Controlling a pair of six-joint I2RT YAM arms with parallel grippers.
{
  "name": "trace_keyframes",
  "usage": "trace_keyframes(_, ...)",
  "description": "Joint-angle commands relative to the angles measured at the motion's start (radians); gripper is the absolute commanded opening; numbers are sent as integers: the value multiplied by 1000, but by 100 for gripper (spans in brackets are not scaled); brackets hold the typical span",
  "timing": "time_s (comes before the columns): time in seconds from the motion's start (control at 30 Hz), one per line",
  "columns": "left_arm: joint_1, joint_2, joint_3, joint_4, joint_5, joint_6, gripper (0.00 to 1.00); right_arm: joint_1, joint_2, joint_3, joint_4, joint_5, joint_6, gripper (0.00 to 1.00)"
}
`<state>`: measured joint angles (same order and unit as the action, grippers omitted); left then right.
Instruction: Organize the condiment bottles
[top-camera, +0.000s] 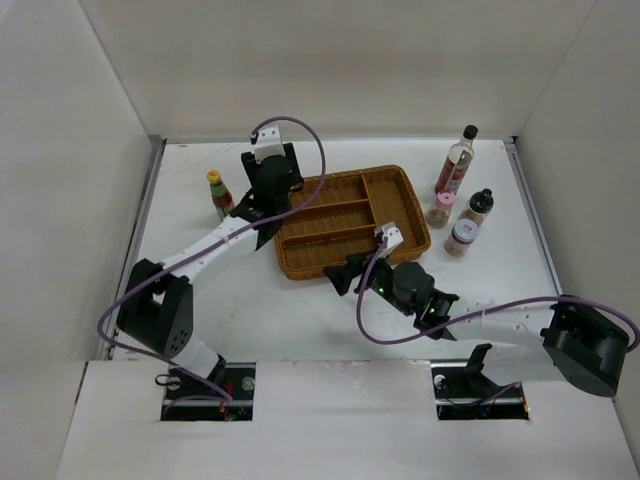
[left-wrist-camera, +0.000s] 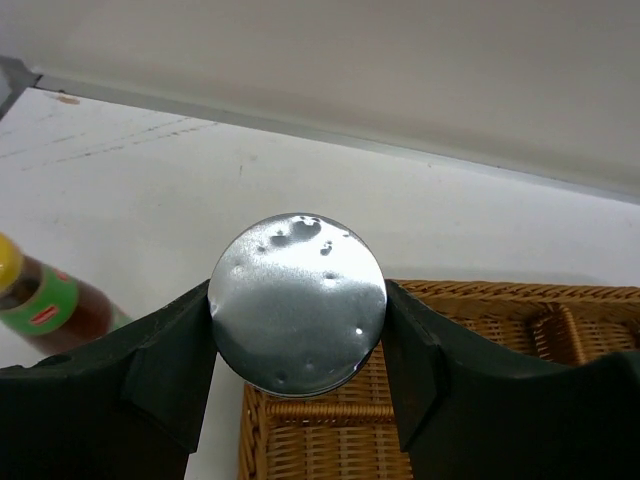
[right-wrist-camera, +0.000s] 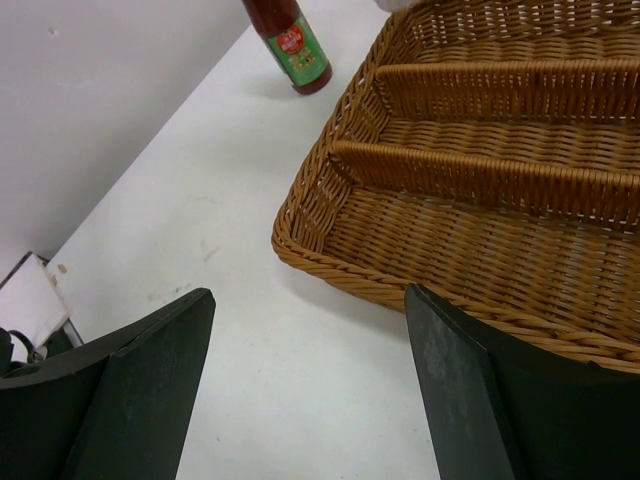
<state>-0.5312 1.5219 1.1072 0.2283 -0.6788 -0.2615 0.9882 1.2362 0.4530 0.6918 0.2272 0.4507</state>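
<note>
My left gripper (top-camera: 266, 196) is shut on a jar, of which only the round silvery end (left-wrist-camera: 297, 303) shows in the left wrist view. It is held over the left corner of the brown wicker tray (top-camera: 403, 186). The green-yellow-capped red bottle (top-camera: 219, 193) stands left of the tray and also shows in the left wrist view (left-wrist-camera: 40, 305) and the right wrist view (right-wrist-camera: 292, 45). The tall clear bottle (top-camera: 457, 160), black-capped shaker (top-camera: 478, 206), pink-lidded shaker (top-camera: 441, 210) and red-labelled shaker (top-camera: 461, 238) stand right of the tray. My right gripper (top-camera: 341, 274) is open and empty beside the tray's near-left corner.
The tray's long compartments (right-wrist-camera: 500, 130) hold nothing, and its rim (left-wrist-camera: 480, 296) lies just below the held jar. White walls close the table on the left, back and right. Bare tabletop (right-wrist-camera: 300, 380) lies under the right gripper.
</note>
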Motion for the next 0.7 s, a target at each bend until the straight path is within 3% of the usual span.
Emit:
trace_keyframes(0.0, 4, 61, 85, 118, 34, 11, 38, -7, -24, -4, 77, -12, 17, 83)
trace_keyframes(0.37, -20, 210, 99, 120, 62, -2, 41, -10, -26, -5, 78, -12, 17, 83)
trace_keyframes(0.67, -28, 216, 68, 126, 41, -10, 75, -16, -30, -10, 78, -6, 17, 84)
